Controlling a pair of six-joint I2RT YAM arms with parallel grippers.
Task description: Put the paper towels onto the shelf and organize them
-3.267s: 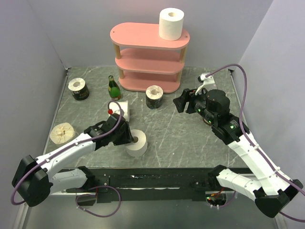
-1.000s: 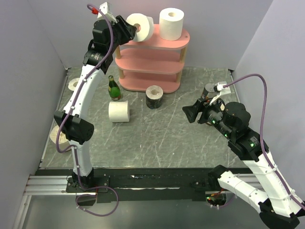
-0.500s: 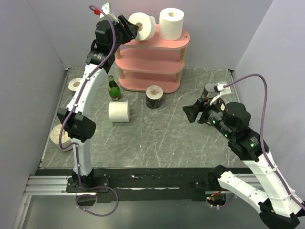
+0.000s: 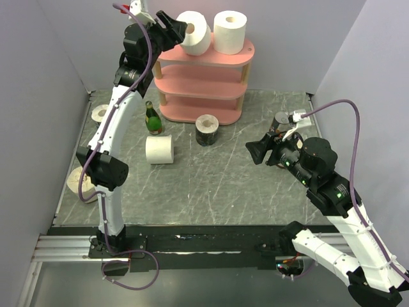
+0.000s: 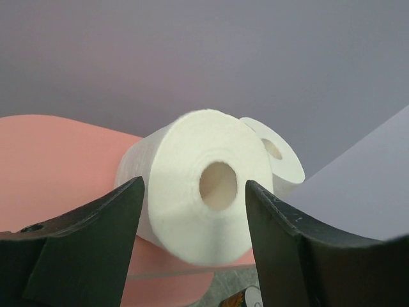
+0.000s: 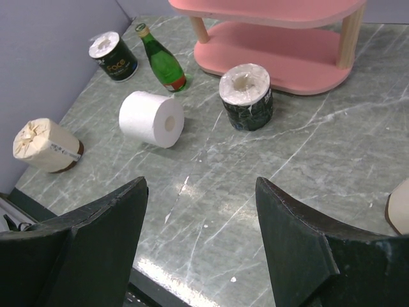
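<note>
The pink shelf [image 4: 206, 62] stands at the back. A white roll [image 4: 230, 32] stands upright on its top board. A second white roll [image 4: 195, 33] rests tilted beside it, core facing my left gripper [image 4: 177, 31]. In the left wrist view this roll [image 5: 192, 211] sits on the pink board [image 5: 51, 160] just beyond the fingertips; my left gripper [image 5: 193, 192] is open. My right gripper [image 4: 254, 152] hangs open and empty over the table; in its own view it [image 6: 201, 192] frames bare table. Another white roll [image 4: 160, 149] lies on its side there.
A dark-banded roll [image 4: 207, 130] stands before the shelf, another [image 6: 113, 55] at far left. A cream roll [image 6: 46, 146] lies near the left front edge; a cream object [image 6: 399, 204] shows at the right edge. A green bottle [image 4: 152, 118] stands by the shelf, and a small dark can [image 4: 279, 121] behind my right gripper.
My left arm carried the white roll up from the table to the shelf's top board. In the last second the roll moved right, closer to the upright roll. The right arm barely moved.
</note>
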